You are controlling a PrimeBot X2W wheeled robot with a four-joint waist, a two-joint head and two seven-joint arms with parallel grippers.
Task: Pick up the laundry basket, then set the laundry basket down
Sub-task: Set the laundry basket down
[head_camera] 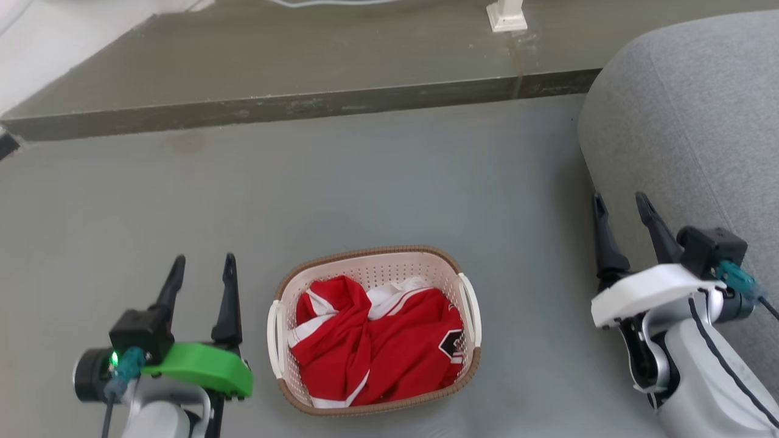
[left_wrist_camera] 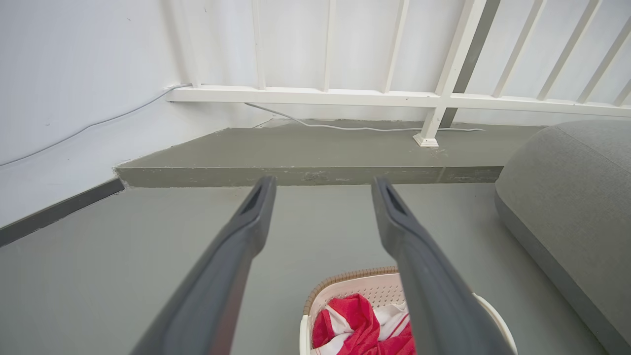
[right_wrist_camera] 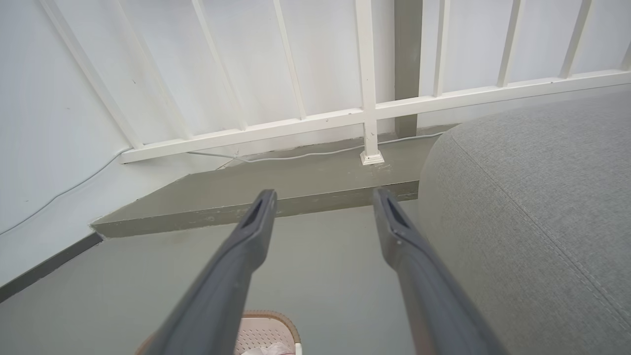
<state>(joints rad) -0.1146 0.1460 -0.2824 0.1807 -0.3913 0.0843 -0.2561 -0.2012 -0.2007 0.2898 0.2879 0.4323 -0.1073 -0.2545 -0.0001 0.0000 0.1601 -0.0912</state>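
The laundry basket (head_camera: 468, 316) stands on the grey floor at the bottom middle of the head view: cream perforated walls, brown woven rim, white side handles, with red and white clothes (head_camera: 377, 344) inside. My left gripper (head_camera: 204, 267) is open a short way left of the basket, touching nothing. My right gripper (head_camera: 621, 207) is open further off to the right, beside the grey cushion. In the left wrist view the basket (left_wrist_camera: 365, 286) shows low between and behind my left gripper (left_wrist_camera: 323, 185). A corner of the basket (right_wrist_camera: 266, 330) shows under my right gripper (right_wrist_camera: 323, 197).
A large grey cushion (head_camera: 694, 121) fills the right side, close to my right arm. A raised grey step (head_camera: 292, 67) runs across the back, with a white railing post (head_camera: 505, 15) and a white cable (left_wrist_camera: 345, 128) on it. White wall at left.
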